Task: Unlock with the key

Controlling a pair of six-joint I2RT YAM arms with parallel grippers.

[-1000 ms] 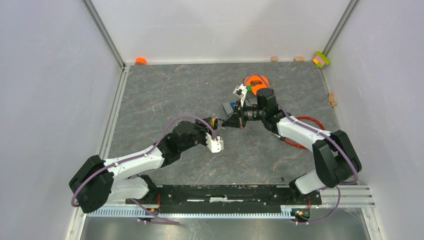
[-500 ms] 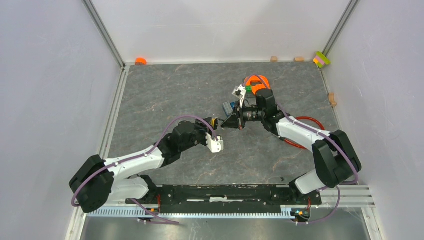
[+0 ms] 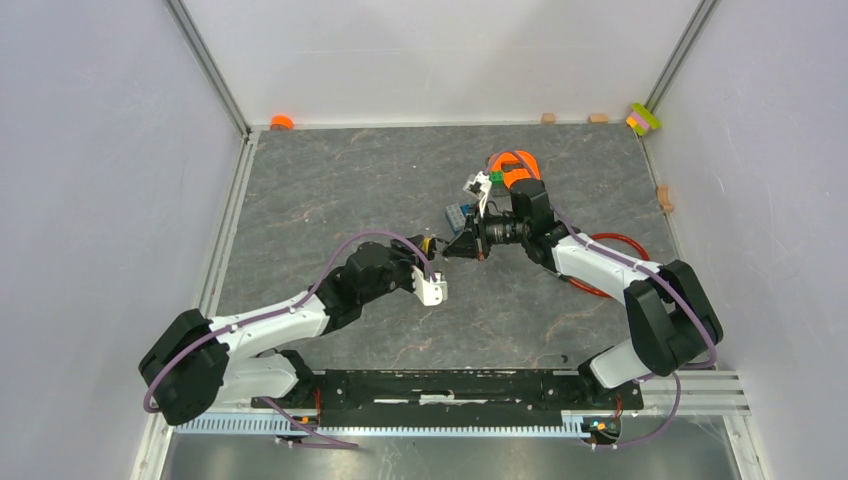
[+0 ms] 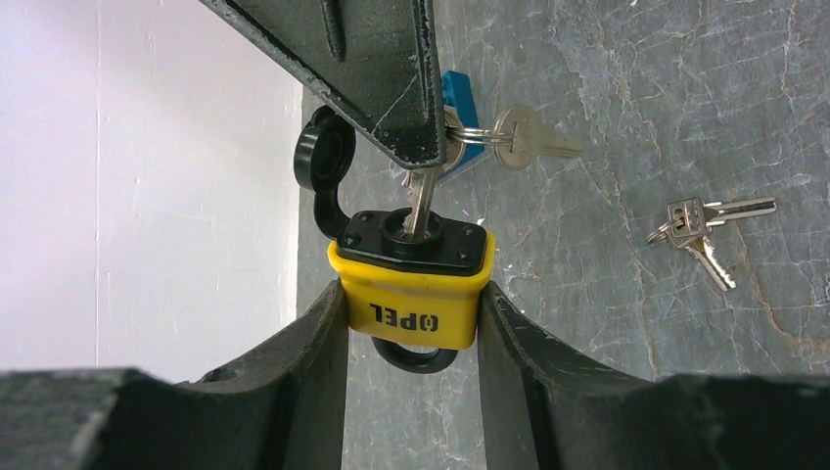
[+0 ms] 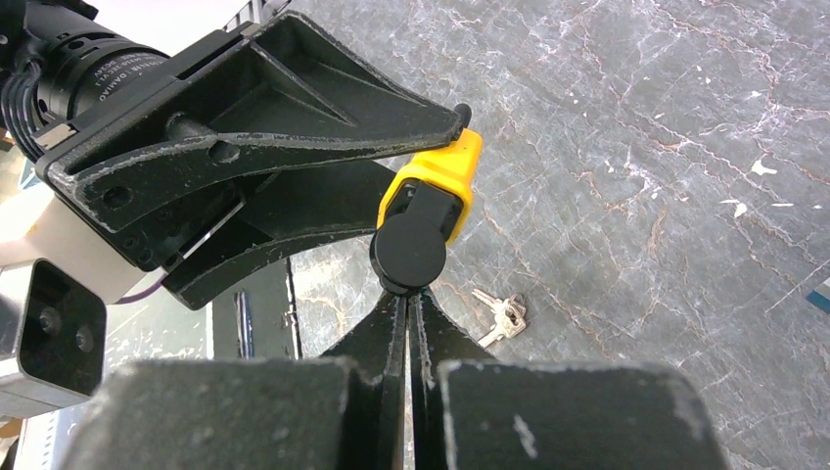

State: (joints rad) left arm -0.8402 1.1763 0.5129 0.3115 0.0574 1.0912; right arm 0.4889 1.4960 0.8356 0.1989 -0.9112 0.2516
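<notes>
Left wrist view: a small yellow padlock (image 4: 411, 294), smooth-sided with a black faceplate (image 4: 455, 247) and a rounded black shackle (image 4: 416, 360), is clamped between the matte black left fingers (image 4: 308, 352). A thin silver-grey key (image 4: 421, 201) is seated in the keyhole and is pinched by the scuffed right fingers (image 4: 377, 69), which are pressed tightly together. A round black dust cap (image 4: 321, 157) is flipped aside. A second key (image 4: 529, 142) and a blue tag (image 4: 462, 103) are hung on its ring. A separate key bunch (image 4: 700, 223) is seen lying on the grey marbled tabletop (image 4: 636, 372).
</notes>
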